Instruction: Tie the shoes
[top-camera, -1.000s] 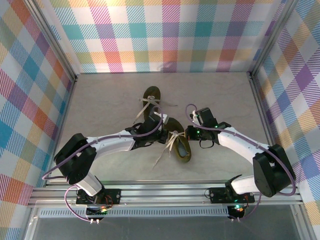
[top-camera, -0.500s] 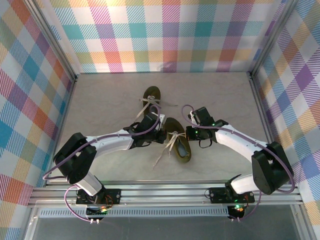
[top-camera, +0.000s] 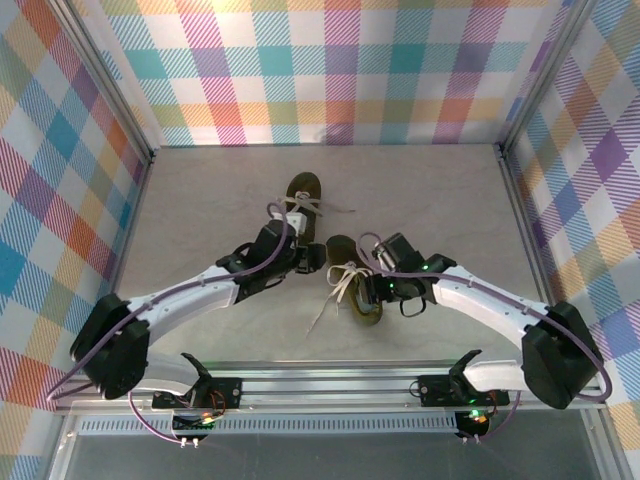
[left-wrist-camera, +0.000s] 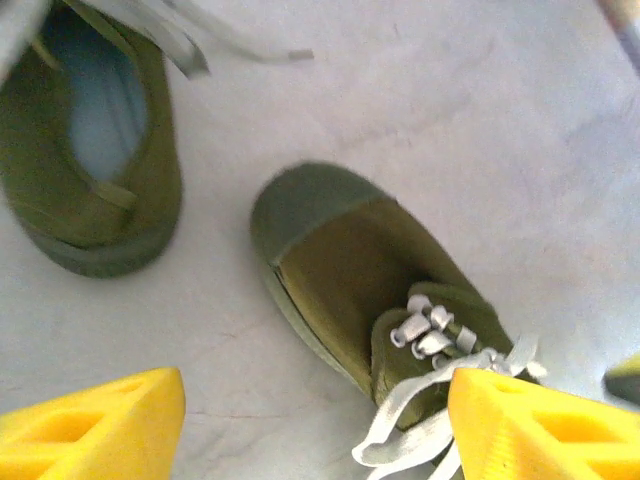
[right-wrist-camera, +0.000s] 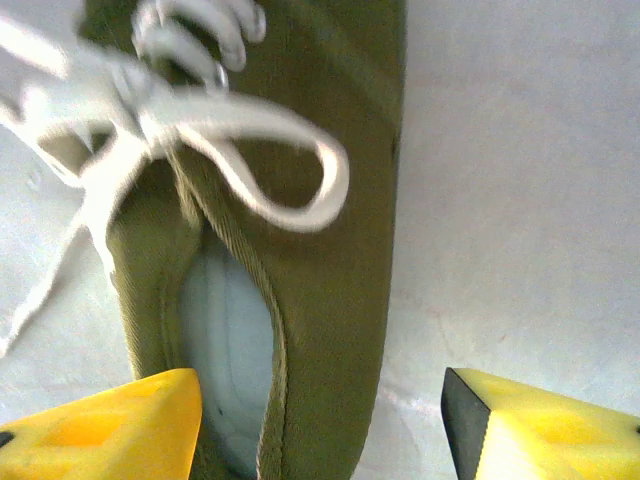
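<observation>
From above, the two olive shoes lie mid-surface (top-camera: 200, 210). The far shoe (top-camera: 303, 188) has pale laces splayed across it, and the near shoe (top-camera: 364, 308) sits just in front and to its right. The left hand (top-camera: 303, 256) hovers between them, and the right hand (top-camera: 374, 288) sits over the near shoe's right flank. One lace tail (top-camera: 322, 315) trails loose on the surface toward the arms. I judge that either arm could drag it and pull the bow apart.

Through the left wrist camera, the left hand (left-wrist-camera: 315, 425) is spread open, grasping nothing. Its yellow fingers (left-wrist-camera: 100, 425) frame the near shoe (left-wrist-camera: 360, 265) by its laces, with the far shoe (left-wrist-camera: 95, 150) up to the left. Descending here risks pinching canvas rather than lace.

Under the right wrist camera, the right hand (right-wrist-camera: 320, 420) is likewise spread wide and empty, its fingers (right-wrist-camera: 545, 430) on either side of the near shoe (right-wrist-camera: 320, 200). A single loop (right-wrist-camera: 290, 175) lies slack over the tongue. The picture is blurred, so I cannot tell whether the knot is snug. A careless finger could hook that loop and undo it, or nudge the shoe off line.
</observation>
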